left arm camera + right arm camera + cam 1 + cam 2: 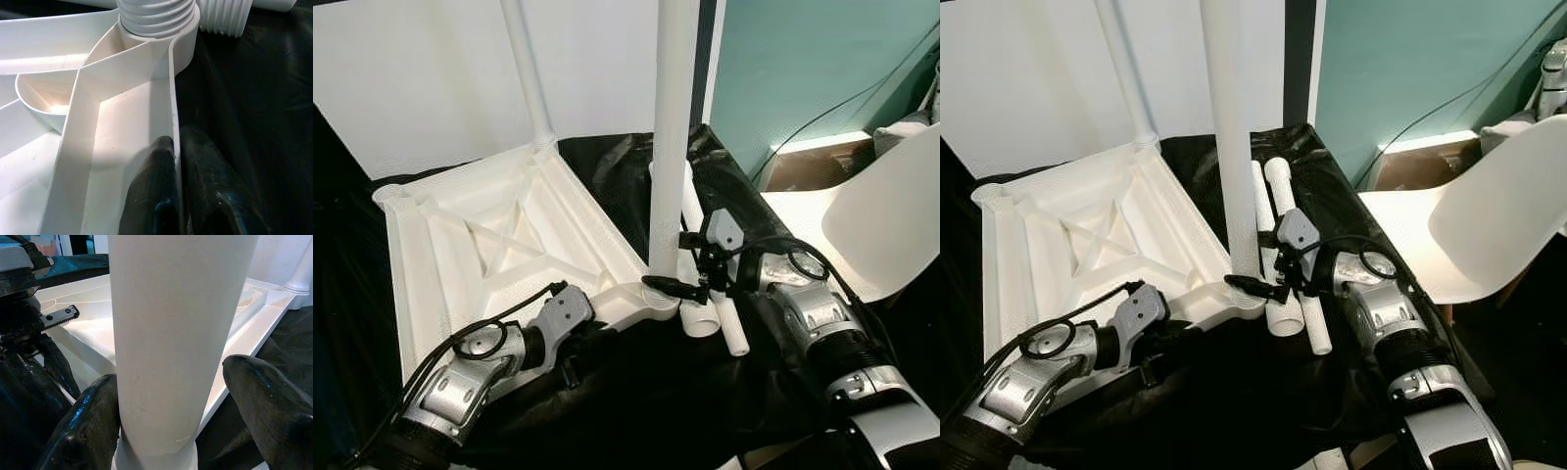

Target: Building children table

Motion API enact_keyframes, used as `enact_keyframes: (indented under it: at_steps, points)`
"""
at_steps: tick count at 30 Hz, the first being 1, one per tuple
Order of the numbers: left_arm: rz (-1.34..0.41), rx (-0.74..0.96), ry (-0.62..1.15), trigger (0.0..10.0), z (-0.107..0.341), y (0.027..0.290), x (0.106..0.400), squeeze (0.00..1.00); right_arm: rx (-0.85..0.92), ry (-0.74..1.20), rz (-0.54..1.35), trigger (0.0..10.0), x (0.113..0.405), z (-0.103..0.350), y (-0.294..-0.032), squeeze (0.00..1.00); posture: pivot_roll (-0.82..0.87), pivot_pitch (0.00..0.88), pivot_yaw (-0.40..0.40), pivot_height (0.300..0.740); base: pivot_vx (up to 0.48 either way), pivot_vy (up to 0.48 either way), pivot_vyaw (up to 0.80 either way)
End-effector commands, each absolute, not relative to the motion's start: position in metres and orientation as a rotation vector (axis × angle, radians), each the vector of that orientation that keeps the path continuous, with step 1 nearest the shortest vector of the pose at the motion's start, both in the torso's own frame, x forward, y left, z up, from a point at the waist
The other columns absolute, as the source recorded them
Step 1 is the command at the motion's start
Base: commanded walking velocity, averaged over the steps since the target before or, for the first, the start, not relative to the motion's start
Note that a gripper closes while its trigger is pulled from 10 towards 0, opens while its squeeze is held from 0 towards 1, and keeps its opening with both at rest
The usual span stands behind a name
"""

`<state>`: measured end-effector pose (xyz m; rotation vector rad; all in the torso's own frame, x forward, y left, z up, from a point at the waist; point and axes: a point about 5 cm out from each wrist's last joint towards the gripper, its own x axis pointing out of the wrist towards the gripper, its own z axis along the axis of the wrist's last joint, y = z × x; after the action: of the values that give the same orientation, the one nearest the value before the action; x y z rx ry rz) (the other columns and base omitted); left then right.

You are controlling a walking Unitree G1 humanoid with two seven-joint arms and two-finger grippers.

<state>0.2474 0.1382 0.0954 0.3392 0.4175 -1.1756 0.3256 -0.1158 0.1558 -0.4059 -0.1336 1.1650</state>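
white table top (499, 235) lies upside down on black sheeting (636, 392), ribbed underside up, left of centre in the left eye view. one leg (527, 69) already stands in the far corner socket, upper left of frame. a second leg (671, 137) stands upright in the near corner socket (651, 299), centre frame. two spare legs (710, 294) lie on the sheeting just right of that socket. white chair (881, 215) at right edge.

right tool (677, 287): fingers spread around the base of the second leg; in the right wrist view one finger (83, 426) touches the leg, the other (269, 406) stands apart, so not yet clamped.
left tool (176, 196): fingers pressed together on the table top's edge wall, pinching it, near the threaded leg end (156, 17).

step in hand, by my reading: seating the second leg while the left arm steadies the top. roughly halfway; two legs remain.

next move likely needs the right tool to close on the leg and turn it until the thread seats; risk of cross-threading if the leg tilts.
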Motion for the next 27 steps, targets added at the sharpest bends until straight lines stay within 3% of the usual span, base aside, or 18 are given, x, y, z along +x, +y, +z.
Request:
enact_keyframes:
  at_steps: [1, 2, 3, 4, 11, 12, 13, 16, 17, 20, 23, 24, 25, 27]
  points:
    - [-1.386, 0.223, 0.667, 8.2, 0.058, 0.139, 0.212, 0.0, -0.406, -0.116, 1.164, 10.0, 0.324, 0.151, -0.119, 0.0, -0.01, 0.0, 0.046, 0.74, 0.0, 0.0, 0.0]
    - [-1.386, 0.223, 0.667, 8.2, 0.058, 0.139, 0.212, 0.0, -0.406, -0.116, 1.164, 10.0, 0.324, 0.151, -0.119, 0.0, -0.01, 0.0, 0.046, 0.74, 0.0, 0.0, 0.0]
    - [-1.387, 0.216, 0.673, 4.4, 0.058, 0.14, 0.211, 0.0, -0.413, -0.113, 1.178, 10.0, 0.322, 0.15, -0.119, 0.0, -0.01, 0.0, 0.045, 0.74, 0.0, 0.0, 0.0]
    - [-1.388, 0.189, 0.682, 0.0, 0.06, 0.143, 0.209, 0.0, -0.421, -0.111, 1.193, 10.0, 0.322, 0.151, -0.119, 0.0, -0.01, 0.0, 0.041, 0.74, 0.0, 0.0, 0.0]
    - [-1.378, 0.197, 0.682, 0.0, 0.059, 0.144, 0.208, 0.0, -0.418, -0.112, 1.198, 10.0, 0.322, 0.152, -0.118, 0.0, 0.0, 0.0, 0.034, 0.74, 0.0, 0.0, 0.0]
    - [-1.362, 0.215, 0.678, 2.2, 0.057, 0.143, 0.209, 0.0, -0.411, -0.111, 1.207, 10.0, 0.321, 0.151, -0.116, 0.0, 0.0, 0.0, 0.032, 0.74, 0.0, 0.0, 0.0]
    - [-1.335, 0.232, 0.671, 10.0, 0.056, 0.142, 0.211, 0.0, -0.385, -0.1, 1.246, 2.5, 0.315, 0.147, -0.114, 0.0, 0.0, 0.0, 0.032, 0.74, 0.0, 0.0, 0.0]
    - [-1.329, 0.233, 0.669, 10.0, 0.056, 0.142, 0.212, 0.0, -0.376, -0.096, 1.26, 2.5, 0.314, 0.146, -0.113, 0.0, 0.0, 0.0, 0.032, 0.74, 0.0, 0.0, 0.0]
    - [-1.324, 0.242, 0.668, 10.0, 0.055, 0.142, 0.213, 0.0, -0.371, -0.081, 1.28, 0.0, 0.31, 0.143, -0.112, 0.0, 0.0, 0.0, 0.03, 0.74, 0.0, 0.0, 0.0]
    - [-1.317, 0.247, 0.667, 10.0, 0.055, 0.143, 0.214, 0.0, -0.357, -0.061, 1.292, 0.0, 0.307, 0.138, -0.111, 0.0, 0.0, 0.0, 0.031, 0.74, 0.0, 0.0, 0.0]
    - [-1.303, 0.248, 0.662, 10.0, 0.055, 0.142, 0.216, 0.0, -0.212, -0.072, 1.198, 0.0, 0.3, 0.13, -0.102, 0.0, -0.01, 0.0, 0.033, 0.74, 0.0, 0.0, 0.0]
    - [-1.3, 0.246, 0.66, 10.0, 0.056, 0.142, 0.216, 0.0, -0.156, -0.087, 1.14, 0.0, 0.299, 0.129, -0.098, 0.0, -0.01, 0.0, 0.033, 0.74, 0.0, 0.0, 0.0]
    - [-1.298, 0.242, 0.656, 10.0, 0.056, 0.141, 0.217, 0.0, -0.048, -0.158, 0.869, 0.0, 0.303, 0.125, -0.094, 0.0, -0.01, 0.0, 0.037, 0.74, 0.0, 0.0, 0.0]
    - [-1.298, 0.242, 0.656, 10.0, 0.056, 0.141, 0.217, 0.0, -0.048, -0.158, 0.869, 0.0, 0.303, 0.125, -0.094, 0.0, -0.01, 0.0, 0.037, 0.74, 0.0, 0.0, 0.0]
